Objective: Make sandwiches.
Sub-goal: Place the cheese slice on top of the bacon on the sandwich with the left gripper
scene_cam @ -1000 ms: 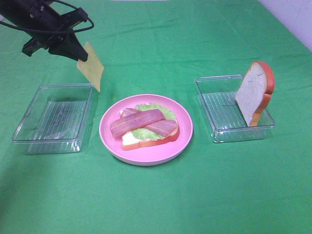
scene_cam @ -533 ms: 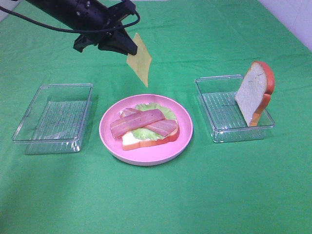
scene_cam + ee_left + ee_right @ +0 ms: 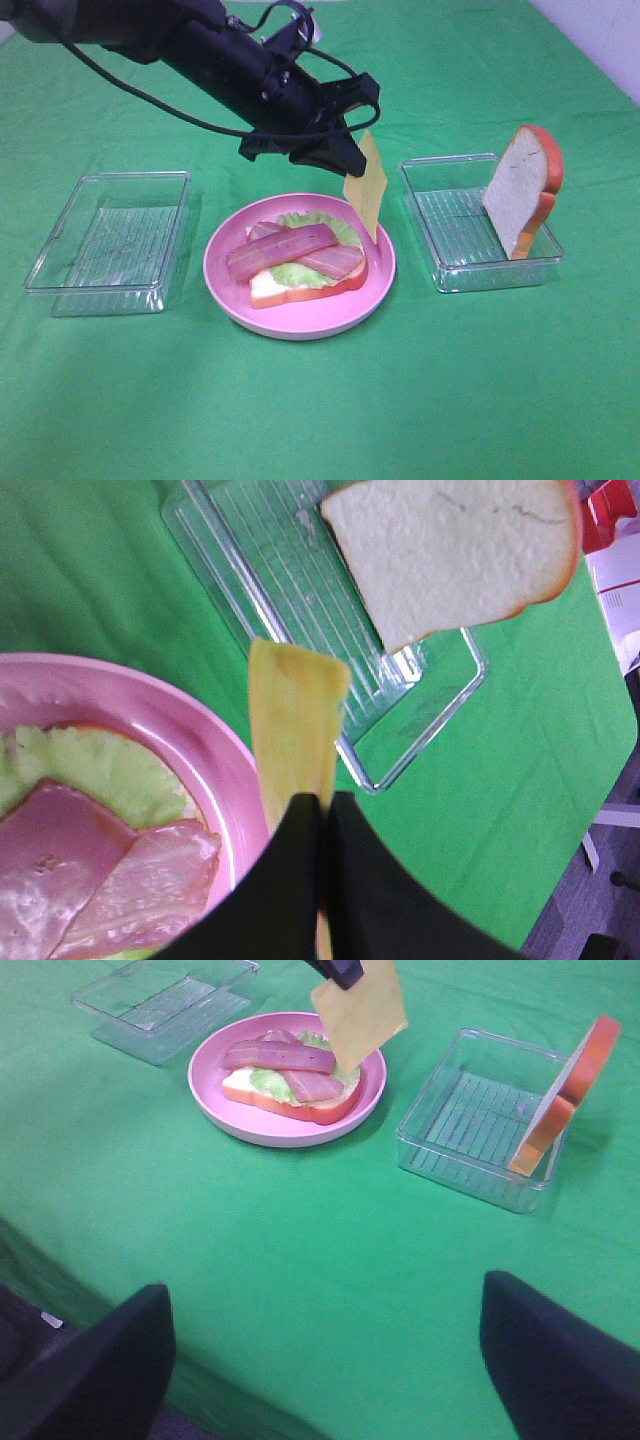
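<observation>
My left gripper (image 3: pixel 340 165) is shut on a yellow cheese square (image 3: pixel 367 192), which hangs on edge over the right rim of the round pink plate (image 3: pixel 380 278). The wrist view shows the black fingers (image 3: pixel 300 870) pinching the cheese (image 3: pixel 295 720). On the plate lies a bread slice (image 3: pixel 300 290) topped with pale green lettuce (image 3: pixel 330 228) and reddish bacon strips (image 3: pixel 285 250). A second white bread slice (image 3: pixel 520 190) leans upright in the right clear tray (image 3: pixel 445 225). My right gripper (image 3: pixel 325 1360) is open, far from the food, near the table's front edge.
An empty clear tray (image 3: pixel 110 240) stands left of the plate. The green cloth (image 3: pixel 320 400) covers the table. The left arm (image 3: pixel 200 45) reaches in from the upper left across the back of the table.
My left gripper has carried the cheese rightward and down, from above the left tray to over the plate's right rim. The right arm, the plate and the trays have not moved.
</observation>
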Robot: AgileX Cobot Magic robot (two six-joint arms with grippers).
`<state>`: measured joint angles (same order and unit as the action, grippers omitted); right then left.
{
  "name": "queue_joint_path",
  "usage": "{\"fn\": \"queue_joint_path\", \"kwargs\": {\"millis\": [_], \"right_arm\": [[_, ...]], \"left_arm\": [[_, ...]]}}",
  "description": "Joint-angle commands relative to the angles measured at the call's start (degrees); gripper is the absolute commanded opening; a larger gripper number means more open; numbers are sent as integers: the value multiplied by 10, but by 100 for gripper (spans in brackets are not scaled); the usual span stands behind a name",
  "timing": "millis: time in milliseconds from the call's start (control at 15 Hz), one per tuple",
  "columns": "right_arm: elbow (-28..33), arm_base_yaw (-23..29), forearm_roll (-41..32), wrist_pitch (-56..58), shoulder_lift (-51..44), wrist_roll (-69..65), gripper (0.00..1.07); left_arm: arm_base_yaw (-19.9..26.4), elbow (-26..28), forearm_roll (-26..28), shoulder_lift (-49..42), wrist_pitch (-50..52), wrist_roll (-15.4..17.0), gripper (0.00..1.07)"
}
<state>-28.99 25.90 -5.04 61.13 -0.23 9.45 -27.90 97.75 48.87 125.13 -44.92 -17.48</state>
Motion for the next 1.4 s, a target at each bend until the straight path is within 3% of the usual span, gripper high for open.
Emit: {"fn": "queue_joint_path", "kwargs": {"millis": [67, 200, 467, 800, 1000, 1067, 1200, 1333, 1400], "right_arm": [[2, -1, -3, -3, -13, 3, 76], [2, -1, -3, -3, -13, 3, 76], [2, -1, -3, -3, -13, 3, 76], [2, -1, -3, -3, -13, 3, 76], [2, -1, -3, -3, -13, 3, 76], [2, -1, -3, -3, -13, 3, 76], [2, -1, -3, -3, -13, 3, 76], [2, -1, -3, -3, -13, 3, 76], [2, -1, -3, -3, -13, 3, 76]], "left_arm": [[-5, -1, -10, 17, -10, 2, 0], [-3, -1, -55, 24, -17, 29, 0], [-3, -1, -210, 24, -14, 111, 0], [-3, -1, -262, 23, -14, 152, 0], [-5, -1, -267, 23, -17, 155, 0], [-5, -1, -267, 23, -17, 156, 5], [-5, -1, -267, 23, -17, 156, 28], [-5, -1, -267, 22, -18, 152, 62], [-5, -1, -267, 22, -22, 150, 69]]}}
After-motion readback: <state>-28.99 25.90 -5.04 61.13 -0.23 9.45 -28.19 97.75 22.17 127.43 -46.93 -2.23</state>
